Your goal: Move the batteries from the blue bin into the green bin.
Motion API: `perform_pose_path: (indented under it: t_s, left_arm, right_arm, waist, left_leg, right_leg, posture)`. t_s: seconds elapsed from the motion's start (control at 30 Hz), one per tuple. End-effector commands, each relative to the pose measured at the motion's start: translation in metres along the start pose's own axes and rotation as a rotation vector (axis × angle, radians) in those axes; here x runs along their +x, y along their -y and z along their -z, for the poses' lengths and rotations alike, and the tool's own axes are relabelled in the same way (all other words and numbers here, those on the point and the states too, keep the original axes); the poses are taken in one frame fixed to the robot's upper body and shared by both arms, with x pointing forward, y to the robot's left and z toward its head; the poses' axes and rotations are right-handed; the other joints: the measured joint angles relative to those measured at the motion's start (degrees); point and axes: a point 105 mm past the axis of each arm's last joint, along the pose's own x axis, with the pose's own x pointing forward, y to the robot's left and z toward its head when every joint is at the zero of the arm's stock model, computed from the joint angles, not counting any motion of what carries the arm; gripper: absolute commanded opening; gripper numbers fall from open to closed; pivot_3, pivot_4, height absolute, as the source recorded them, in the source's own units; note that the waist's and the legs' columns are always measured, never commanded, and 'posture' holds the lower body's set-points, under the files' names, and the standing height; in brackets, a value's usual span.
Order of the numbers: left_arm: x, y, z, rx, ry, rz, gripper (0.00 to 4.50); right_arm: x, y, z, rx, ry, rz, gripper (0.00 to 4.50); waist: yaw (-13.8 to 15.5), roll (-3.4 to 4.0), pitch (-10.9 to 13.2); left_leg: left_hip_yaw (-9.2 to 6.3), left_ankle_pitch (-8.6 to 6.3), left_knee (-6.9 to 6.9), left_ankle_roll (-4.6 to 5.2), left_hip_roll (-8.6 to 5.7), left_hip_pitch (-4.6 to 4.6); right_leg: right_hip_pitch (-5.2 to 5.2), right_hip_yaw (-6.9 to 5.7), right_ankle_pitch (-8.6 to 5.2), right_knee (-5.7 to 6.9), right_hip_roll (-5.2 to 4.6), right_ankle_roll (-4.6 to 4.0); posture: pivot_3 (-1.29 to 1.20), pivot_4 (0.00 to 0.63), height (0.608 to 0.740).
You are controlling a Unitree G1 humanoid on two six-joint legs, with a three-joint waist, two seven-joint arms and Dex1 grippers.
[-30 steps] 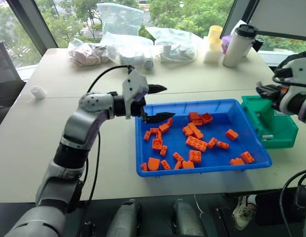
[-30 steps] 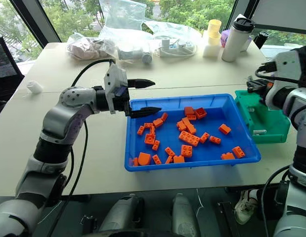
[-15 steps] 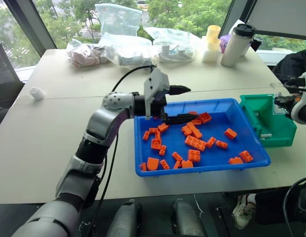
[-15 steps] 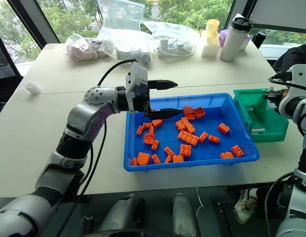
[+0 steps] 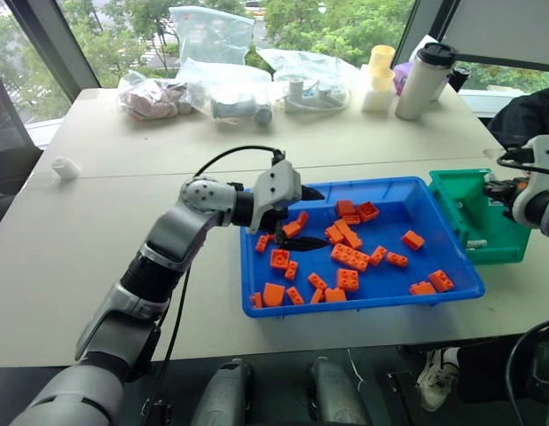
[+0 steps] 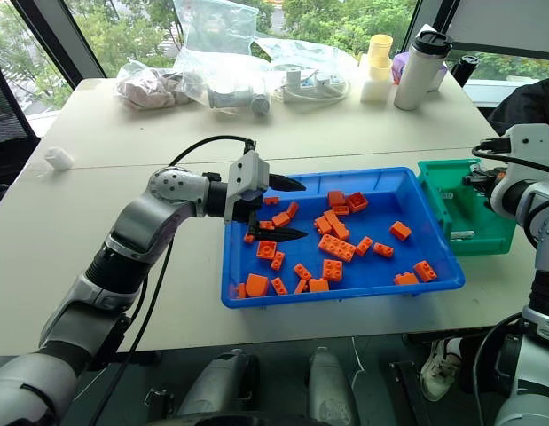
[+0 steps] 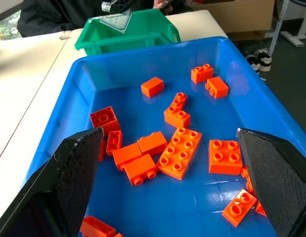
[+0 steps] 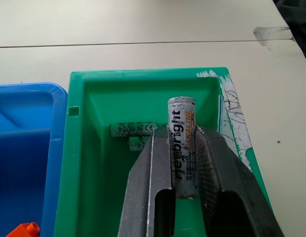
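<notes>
Beige table [image 5: 70, 231] by windows. A battery [image 8: 182, 148] stands between the right gripper's [image 8: 185, 143] fingers [image 8: 150, 168], pinched above the green bin [image 8: 88, 163], where two batteries [image 8: 133, 129] lie. Right arm reaches forward over that bin. Left gripper [image 7: 167, 143], fingers wide apart and holding nothing, hangs over bricks [image 7: 180, 153] in the blue bin [image 7: 251, 98].

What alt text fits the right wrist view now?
The right gripper has a silver battery between its jaws above the green bin, where two more batteries lie. A corner of the blue bin sits alongside.
</notes>
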Motion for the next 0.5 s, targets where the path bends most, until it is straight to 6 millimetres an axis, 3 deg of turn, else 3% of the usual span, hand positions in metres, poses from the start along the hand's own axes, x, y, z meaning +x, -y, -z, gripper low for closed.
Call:
perform_pose_path:
  t_s: [0.03,0.17,0.33,0.5]
  left_arm:
    - [-0.002,-0.001,-0.013,0.059,0.030,-0.005,4.50]
    - [-0.004,-0.003,-0.015,0.057,0.043,-0.022,4.50]
    - [-0.015,-0.009,-0.020,0.025,0.075,-0.064,4.50]
    - [-0.053,-0.010,-0.025,-0.036,0.096,-0.142,4.50]
  right_arm:
    - [-0.003,-0.002,-0.009,-0.006,0.035,-0.013,2.50]
    - [-0.002,0.000,-0.012,-0.024,0.041,0.003,4.46]
    - [-0.006,0.000,-0.028,-0.056,0.109,-0.011,4.46]
    - [-0.029,-0.029,-0.042,-0.150,0.202,-0.279,4.46]
  waist:
    - [0.0,0.00,0.0]
    - [0.0,0.00,0.0]
    - [0.0,0.00,0.0]
    - [-0.3,0.02,0.0]
  left_leg:
    - [0.00,0.00,0.00,0.00,0.00,0.00]
    - [0.00,0.00,0.00,0.00,0.01,0.00]
    - [0.00,0.00,0.00,0.00,0.00,0.00]
    - [-0.01,0.00,-0.04,0.00,0.05,0.01]
  right_leg:
    - [0.00,0.00,0.00,0.00,0.00,0.00]
    - [0.00,0.00,0.00,0.00,0.00,0.00]
    - [0.00,0.00,0.00,0.00,0.00,0.00]
    - [-0.03,0.00,0.00,0.00,0.03,0.00]
  posture:
    - [0.00,0.150,0.740]
    - [0.00,0.150,0.740]
    - [0.00,0.150,0.740]
    - [0.00,0.150,0.740]
